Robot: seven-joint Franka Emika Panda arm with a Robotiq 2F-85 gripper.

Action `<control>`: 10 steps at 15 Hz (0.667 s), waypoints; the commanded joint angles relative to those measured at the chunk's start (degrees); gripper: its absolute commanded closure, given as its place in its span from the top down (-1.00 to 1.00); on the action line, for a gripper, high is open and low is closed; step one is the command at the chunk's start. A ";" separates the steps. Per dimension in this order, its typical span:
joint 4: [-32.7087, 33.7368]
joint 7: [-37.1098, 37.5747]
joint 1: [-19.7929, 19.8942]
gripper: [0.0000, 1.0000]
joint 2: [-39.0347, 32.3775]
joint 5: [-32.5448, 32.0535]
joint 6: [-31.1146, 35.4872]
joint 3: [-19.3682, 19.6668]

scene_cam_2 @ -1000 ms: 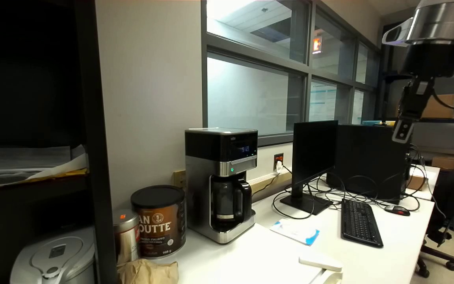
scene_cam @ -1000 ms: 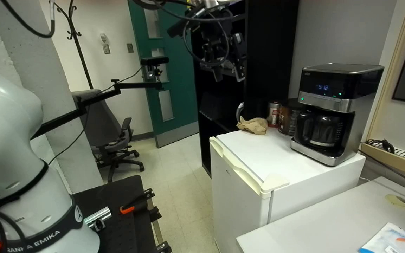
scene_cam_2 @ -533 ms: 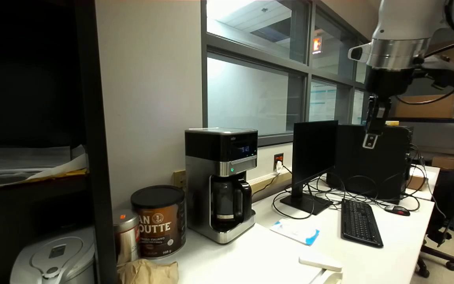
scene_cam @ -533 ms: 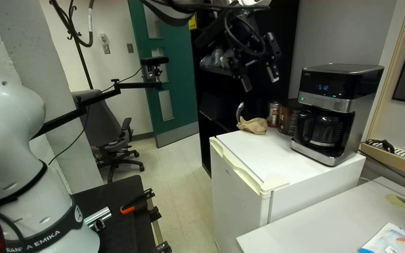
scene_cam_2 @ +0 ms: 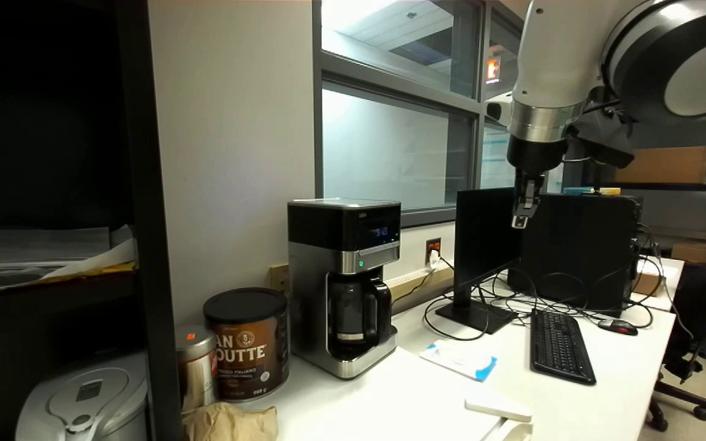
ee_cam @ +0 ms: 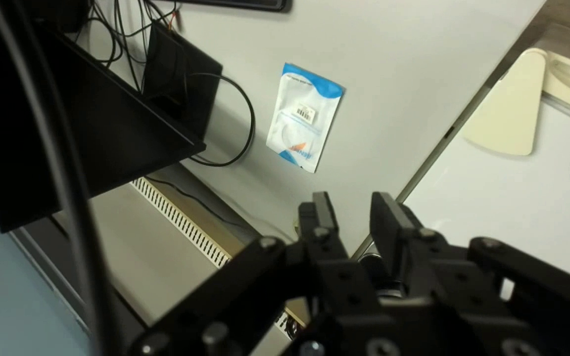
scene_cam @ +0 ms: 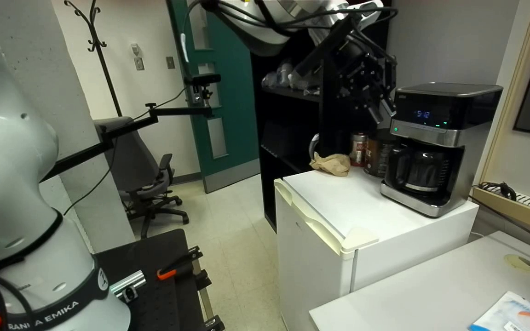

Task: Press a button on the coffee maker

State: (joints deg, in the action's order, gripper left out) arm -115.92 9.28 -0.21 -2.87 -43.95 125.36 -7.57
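Observation:
The coffee maker (scene_cam: 458, 108), black with a silver band and a glass carafe (scene_cam_2: 348, 309), stands upright on the white mini fridge (scene_cam: 311, 271). A small green-lit button (scene_cam: 395, 129) glows on the band, and blue digits show above it. In an exterior view my gripper (scene_cam_2: 520, 222) hangs at about the height of the display, clearly apart from the machine. Its fingertips (scene_cam: 375, 114) overlap the machine's side edge in an exterior view. Seen from the wrist, the gripper (ee_cam: 352, 200) is partly open, with nothing held; low between the jaws a dark, rounded bit of the machine peeks out.
Beside the machine are a large brown coffee can (scene_cam_2: 249, 367), a metal tin (scene_cam_2: 197, 373) and a crumpled paper bag (scene_cam: 331, 164). A monitor (scene_cam_2: 491, 239), loose cables, a keyboard (scene_cam_2: 561, 346) and a packet (ee_cam: 305, 118) occupy the desk. A tall black shelf (scene_cam: 288, 133) rises behind.
My arm has come across toward the coffee maker, rightward in an exterior view and leftward in an exterior view. The fingers have drawn closer together. The machine has not moved.

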 commanded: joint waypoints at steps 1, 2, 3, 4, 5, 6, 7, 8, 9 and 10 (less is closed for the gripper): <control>7.99 1.80 -2.77 -0.99 -7.63 -6.25 -1.66 1.57; 9.56 2.09 -3.29 -1.00 -9.32 -7.71 -1.55 1.91; 11.00 2.32 -3.77 -1.00 -10.87 -9.11 -1.28 2.27; 12.54 2.68 -4.27 -1.00 -12.48 -10.48 -1.04 2.69; 13.92 3.01 -4.72 -0.99 -13.84 -11.68 -0.94 3.07; 15.58 3.41 -5.15 -0.99 -15.51 -13.02 -0.76 3.48; 17.04 3.53 -5.46 -0.99 -16.87 -13.92 -0.77 3.82; 18.56 3.56 -5.69 -0.99 -18.36 -14.47 -0.63 4.14; 19.99 3.70 -5.92 -0.99 -19.74 -15.00 -0.41 4.46; 21.52 3.57 -6.09 -0.99 -21.21 -15.15 -0.23 4.74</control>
State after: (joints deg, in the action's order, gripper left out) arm -100.69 12.23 -4.79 -18.90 -57.22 125.44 -4.35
